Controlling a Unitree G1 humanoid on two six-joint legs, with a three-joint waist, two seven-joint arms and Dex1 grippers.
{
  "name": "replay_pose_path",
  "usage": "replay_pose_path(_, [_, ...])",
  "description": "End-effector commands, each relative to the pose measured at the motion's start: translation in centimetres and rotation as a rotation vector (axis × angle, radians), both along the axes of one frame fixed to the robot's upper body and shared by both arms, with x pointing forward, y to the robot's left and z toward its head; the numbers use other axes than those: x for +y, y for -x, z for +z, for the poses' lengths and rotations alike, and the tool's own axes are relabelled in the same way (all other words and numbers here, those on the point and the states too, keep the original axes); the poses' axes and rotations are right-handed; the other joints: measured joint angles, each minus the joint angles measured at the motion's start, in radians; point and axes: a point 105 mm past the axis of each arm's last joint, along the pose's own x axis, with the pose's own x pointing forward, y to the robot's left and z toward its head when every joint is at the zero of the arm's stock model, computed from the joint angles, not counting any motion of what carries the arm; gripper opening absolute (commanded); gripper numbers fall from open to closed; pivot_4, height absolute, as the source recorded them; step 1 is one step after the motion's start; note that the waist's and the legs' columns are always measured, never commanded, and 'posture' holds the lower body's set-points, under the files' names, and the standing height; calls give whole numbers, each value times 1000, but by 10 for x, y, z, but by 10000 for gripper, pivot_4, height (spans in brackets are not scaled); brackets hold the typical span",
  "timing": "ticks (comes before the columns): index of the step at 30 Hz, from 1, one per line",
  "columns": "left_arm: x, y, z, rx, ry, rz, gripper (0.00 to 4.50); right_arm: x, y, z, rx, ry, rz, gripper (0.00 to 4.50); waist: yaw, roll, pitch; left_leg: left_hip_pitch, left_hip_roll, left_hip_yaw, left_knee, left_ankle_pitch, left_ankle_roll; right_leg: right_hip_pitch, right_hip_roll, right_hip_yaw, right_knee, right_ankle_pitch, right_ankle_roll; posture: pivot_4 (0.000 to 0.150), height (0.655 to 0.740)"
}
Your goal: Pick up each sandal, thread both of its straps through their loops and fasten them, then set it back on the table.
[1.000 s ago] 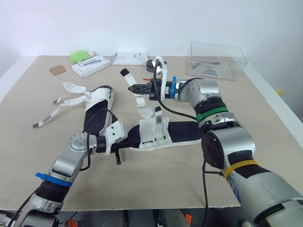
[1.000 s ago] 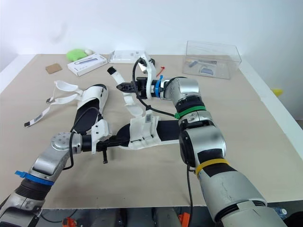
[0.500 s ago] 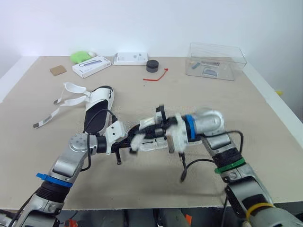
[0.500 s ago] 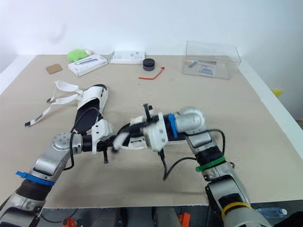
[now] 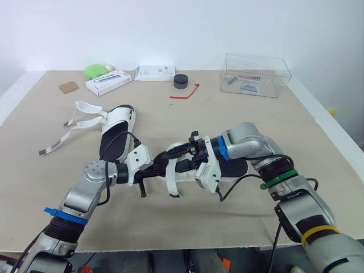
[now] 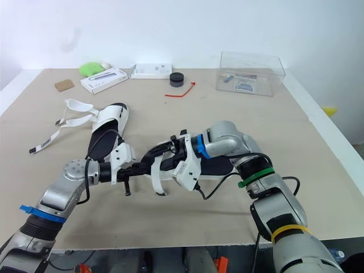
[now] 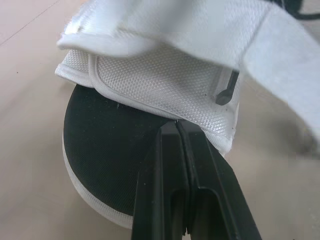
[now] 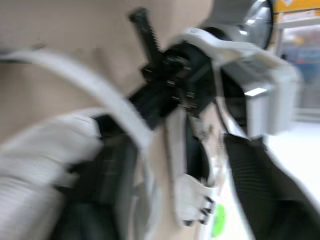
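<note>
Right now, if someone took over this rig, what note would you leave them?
Left gripper: shut on the edge of the near sandal, toward the front of the table.
Right gripper: at that sandal's straps; it is opening.
One white strap hangs loose toward the table, not fastened.
Far sandal lies to the robot's left with its open straps splayed out.
Done: one strap of the near sandal threaded and folded back.
Left: thread and fasten the near sandal's other strap and both straps on the far sandal, then set each one down.
</note>
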Motion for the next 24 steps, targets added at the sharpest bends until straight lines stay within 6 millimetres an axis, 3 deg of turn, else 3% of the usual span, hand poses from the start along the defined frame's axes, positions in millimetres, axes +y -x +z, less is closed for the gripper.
replay_pose_path(1, [-1,2,-9,43,-14,-8,0,-8,5,18,58,-60,-18,34870,0,0,0,0,0,0,0,0,0,0,0,0,0,0,0,1500,7400])
replay_pose_path(6, [0,2,-9,47,-13,-5,0,-32,24,30,564,-167,-173,34870,7,0,0,-1,0,-2,-1,-1,1,0,-1,-2,0,-1,0,1500,7400])
replay_pose_path(12, [2,2,-10,54,-19,-6,0,-51,63,6,1233,-49,-457,34870,7,0,0,-1,1,-3,-1,-1,1,0,-2,-5,-1,-2,-1,1500,7400])
replay_pose_path(18, [4,2,-9,58,-24,-11,0,-54,74,-14,1637,64,-732,34870,7,0,0,0,3,-3,0,1,2,1,2,-5,0,-5,5,1500,7400])
replay_pose_path(20, [4,2,-9,59,-30,-15,0,-47,73,-17,1650,71,-763,34870,7,0,0,0,4,-2,0,1,2,0,2,-5,0,-4,4,1500,7400])
replay_pose_path(24, [3,3,-6,64,-19,-17,0,-38,71,-24,1879,135,-901,34870,8,0,0,-2,4,-4,0,1,2,0,5,-4,-1,-5,5,1500,7400])
